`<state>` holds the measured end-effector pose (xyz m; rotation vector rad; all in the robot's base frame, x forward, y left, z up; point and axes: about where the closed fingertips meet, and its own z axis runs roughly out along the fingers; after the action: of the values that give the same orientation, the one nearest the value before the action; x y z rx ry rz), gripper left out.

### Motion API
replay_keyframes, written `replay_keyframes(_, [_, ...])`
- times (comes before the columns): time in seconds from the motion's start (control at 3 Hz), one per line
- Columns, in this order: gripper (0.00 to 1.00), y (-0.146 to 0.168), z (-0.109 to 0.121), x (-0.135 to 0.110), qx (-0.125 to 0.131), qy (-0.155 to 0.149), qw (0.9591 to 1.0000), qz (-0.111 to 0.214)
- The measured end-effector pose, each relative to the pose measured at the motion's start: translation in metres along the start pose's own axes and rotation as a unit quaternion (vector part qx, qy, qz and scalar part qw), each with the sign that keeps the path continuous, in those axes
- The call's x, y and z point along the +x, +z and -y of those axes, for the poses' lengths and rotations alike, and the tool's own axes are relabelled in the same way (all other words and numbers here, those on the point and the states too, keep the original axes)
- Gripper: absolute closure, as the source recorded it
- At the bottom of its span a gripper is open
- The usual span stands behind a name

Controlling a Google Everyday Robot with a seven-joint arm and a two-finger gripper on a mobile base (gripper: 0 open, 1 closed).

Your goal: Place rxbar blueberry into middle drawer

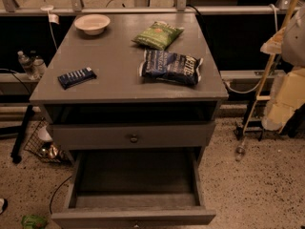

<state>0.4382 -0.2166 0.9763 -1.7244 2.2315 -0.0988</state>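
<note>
Nearest the camera, the middle drawer (136, 175) stands pulled well out, its shallow grey floor bare, with nothing lying in it. Just above it the knobbed drawer front (133, 138) is closed. On the bench (119, 87) top, near the front left corner, the rxbar blueberry (76, 77) lies flat and alone, its white lettering up, touching nothing. Further back and to the right rests the dark blue chip bag (171, 67), then the green chip bag (158, 35) just behind it. A pale bowl (92, 24) sits toward the far left corner.

Off the bench's right side, a pale bulky form at the picture's edge looks to be the tool (291, 37), well apart from the bar. It is released, and it carries nothing of the task.

By my reckoning the task has barely begun. The drawer is ready to receive, yet the bar is not yet picked up. Reaching it, grasping it, carrying it down and letting it go inside the drawer all remain.
</note>
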Motion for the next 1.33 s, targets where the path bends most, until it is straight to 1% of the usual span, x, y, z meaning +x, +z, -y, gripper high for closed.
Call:
replay_keyframes(0.33, [0.00,0.000,0.000,0.000,0.000,0.000,1.0000,0.000])
replay_keyframes(0.67, [0.00,0.003,0.003,-0.026,-0.011,-0.031,0.9992,0.023])
replay_keyframes(1.0, [0.00,0.017,0.010,-0.096,-0.040,-0.107,0.9904,0.078])
replay_keyframes(1.33, [0.00,0.045,0.004,-0.206,-0.085,-0.173,0.9698,0.150])
